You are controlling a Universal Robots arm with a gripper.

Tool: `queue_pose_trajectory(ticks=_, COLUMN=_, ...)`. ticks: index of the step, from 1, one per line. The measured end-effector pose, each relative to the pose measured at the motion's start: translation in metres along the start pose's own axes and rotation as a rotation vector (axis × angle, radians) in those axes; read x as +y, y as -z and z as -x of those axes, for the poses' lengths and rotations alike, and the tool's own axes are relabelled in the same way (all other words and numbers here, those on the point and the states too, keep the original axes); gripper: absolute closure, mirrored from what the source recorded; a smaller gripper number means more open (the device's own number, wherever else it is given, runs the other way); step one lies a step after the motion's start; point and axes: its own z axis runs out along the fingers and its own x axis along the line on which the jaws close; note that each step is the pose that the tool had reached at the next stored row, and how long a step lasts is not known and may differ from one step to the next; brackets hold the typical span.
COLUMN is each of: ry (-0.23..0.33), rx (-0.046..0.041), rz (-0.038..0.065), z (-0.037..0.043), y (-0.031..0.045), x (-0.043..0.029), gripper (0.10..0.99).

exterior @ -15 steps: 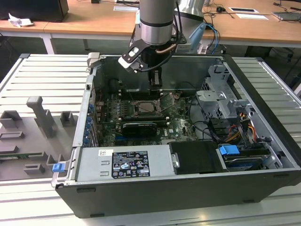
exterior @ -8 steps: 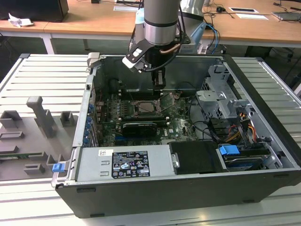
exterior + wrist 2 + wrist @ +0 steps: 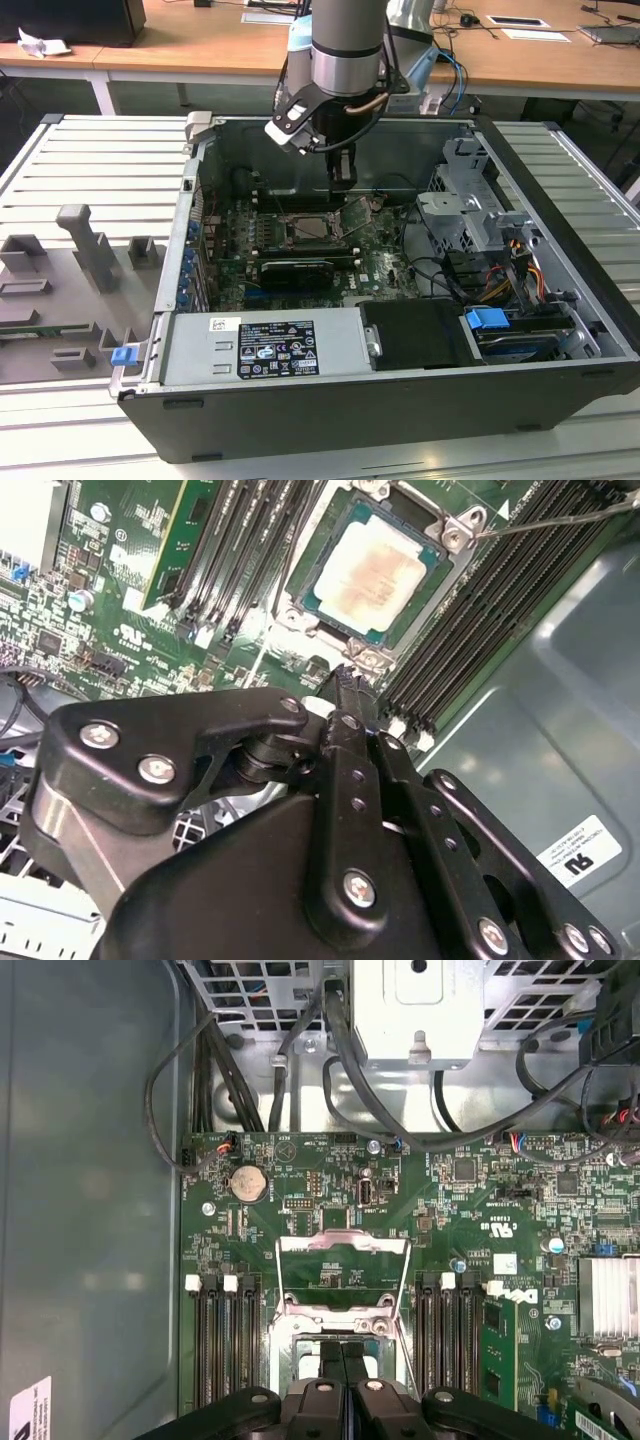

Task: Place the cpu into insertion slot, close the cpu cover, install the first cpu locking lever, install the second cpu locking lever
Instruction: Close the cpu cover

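Hovering my gripper (image 3: 343,1348), jaws pressed together and empty, above the chip (image 3: 375,568) seated in its socket (image 3: 296,612); the cover (image 3: 340,1244) stands open, needing, I reckon, a gentle push down.

Silver-grey arm (image 3: 345,40) with pale blue joint caps (image 3: 300,38). Matte black gripper (image 3: 346,678) linkage, silver screws (image 3: 360,888) throughout.

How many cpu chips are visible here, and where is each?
1. The cpu lies flat in the insertion slot on the green board, just beyond the gripper in the second wrist view. The gripper covers part of the board, so another could be hidden.
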Motion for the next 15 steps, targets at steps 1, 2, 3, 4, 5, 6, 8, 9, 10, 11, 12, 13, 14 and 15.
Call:
queue_pose_trajectory(ticks=1, ry=0.0, rx=0.0, rz=0.0, z=0.0, y=0.0, x=0.0005, gripper=0.98)
queue_pose_trajectory(ticks=2, ry=0.0, rx=0.0, rz=0.0, z=0.0, y=-0.0001, x=0.0014, gripper=0.98)
queue_pose_trajectory(ticks=3, ry=0.0, rx=0.0, rz=0.0, z=0.0, y=-0.0002, x=0.0029, gripper=0.98)
queue_pose_trajectory(ticks=4, ry=0.0, rx=0.0, rz=0.0, z=0.0, y=-0.0002, x=0.0039, gripper=0.98)
queue_pose_trajectory(ticks=5, ry=0.0, rx=0.0, rz=0.0, z=0.0, y=-0.0003, x=0.0051, gripper=0.98)
queue_pose_trajectory(ticks=6, ry=0.0, rx=0.0, rz=0.0, z=0.0, y=-0.0003, x=0.006, gripper=0.98)
queue_pose_trajectory(ticks=8, ry=0.0, rx=0.0, rz=0.0, z=0.0, y=-0.0005, x=0.0085, gripper=0.98)
queue_pose_trajectory(ticks=9, ry=0.0, rx=0.0, rz=0.0, z=0.0, y=-0.0005, x=0.0095, gripper=0.98)
queue_pose_trajectory(ticks=10, ry=0.0, rx=0.0, rz=0.0, z=0.0, y=-0.0006, x=0.01, gripper=0.98)
queue_pose_trajectory(ticks=11, ry=0.0, rx=0.0, rz=0.0, z=0.0, y=-0.0006, x=0.0111, gripper=0.98)
queue_pose_trajectory(ticks=12, ry=0.0, rx=0.0, rz=0.0, z=-0.0001, y=-0.0007, x=0.012, gripper=0.98)
queue_pose_trajectory(ticks=13, ry=0.0, rx=-0.0001, rz=0.0, z=-0.0001, y=-0.0009, x=0.0141, gripper=0.98)
queue_pose_trajectory(ticks=14, ry=0.0, rx=-0.0001, rz=0.0, z=-0.0001, y=-0.0011, x=0.0159, gripper=0.98)
queue_pose_trajectory(ticks=15, ry=0.0, rx=0.0, rz=0.0, z=-0.0001, y=-0.0014, x=0.0174, gripper=0.98)
